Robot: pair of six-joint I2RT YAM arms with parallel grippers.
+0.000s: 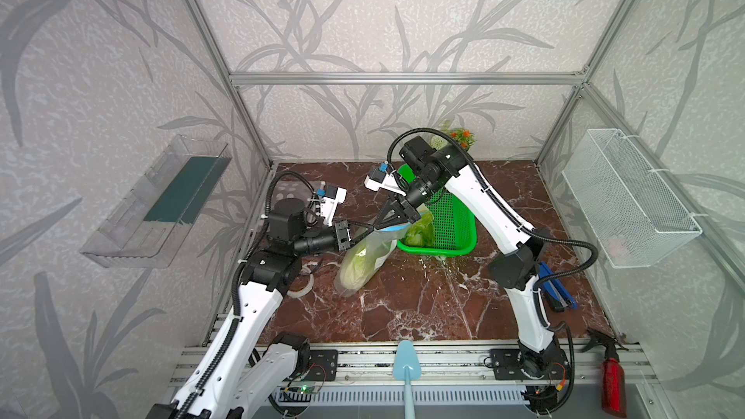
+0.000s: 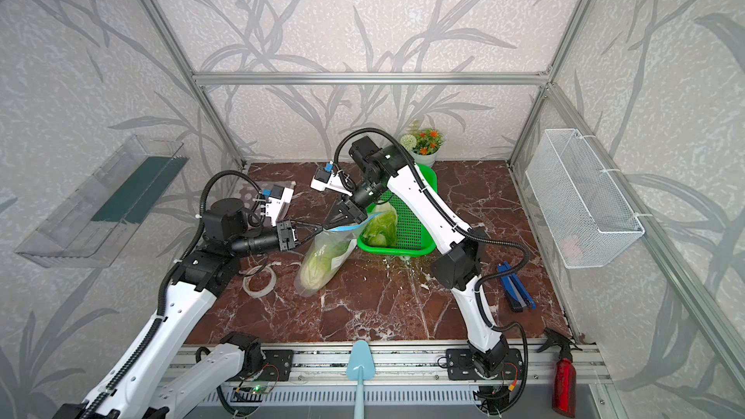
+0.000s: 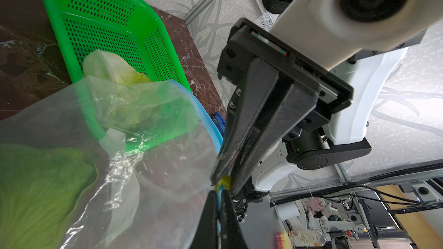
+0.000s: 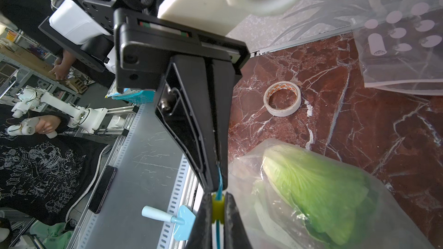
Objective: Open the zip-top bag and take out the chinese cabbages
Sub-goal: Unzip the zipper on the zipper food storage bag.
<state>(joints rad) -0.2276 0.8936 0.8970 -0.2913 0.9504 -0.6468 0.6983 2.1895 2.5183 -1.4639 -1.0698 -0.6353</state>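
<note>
The clear zip-top bag (image 1: 365, 253) (image 2: 322, 259) hangs tilted between my two grippers, its bottom on the marble. One chinese cabbage (image 1: 352, 274) (image 2: 316, 272) (image 3: 36, 188) (image 4: 311, 183) lies inside it. The other cabbage (image 1: 421, 231) (image 2: 381, 225) (image 3: 107, 68) lies in the green basket (image 1: 453, 215) (image 2: 411, 231) (image 3: 100, 27). My left gripper (image 1: 370, 230) (image 2: 319, 230) (image 3: 219, 202) is shut on the bag's blue zip strip. Tip to tip with it, my right gripper (image 1: 381, 224) (image 2: 328, 226) (image 4: 218, 202) is shut on the yellow slider (image 3: 223, 182) (image 4: 217, 206).
A tape roll (image 2: 260, 280) (image 4: 282, 101) lies under the left arm. A dotted plastic bag (image 2: 250, 191) (image 4: 407, 44) is at the back left and a flower pot (image 2: 423, 145) behind the basket. A blue tool (image 1: 556, 288), a red spray bottle (image 1: 612, 380) and a light-blue scoop (image 1: 405, 364) sit at the right and front.
</note>
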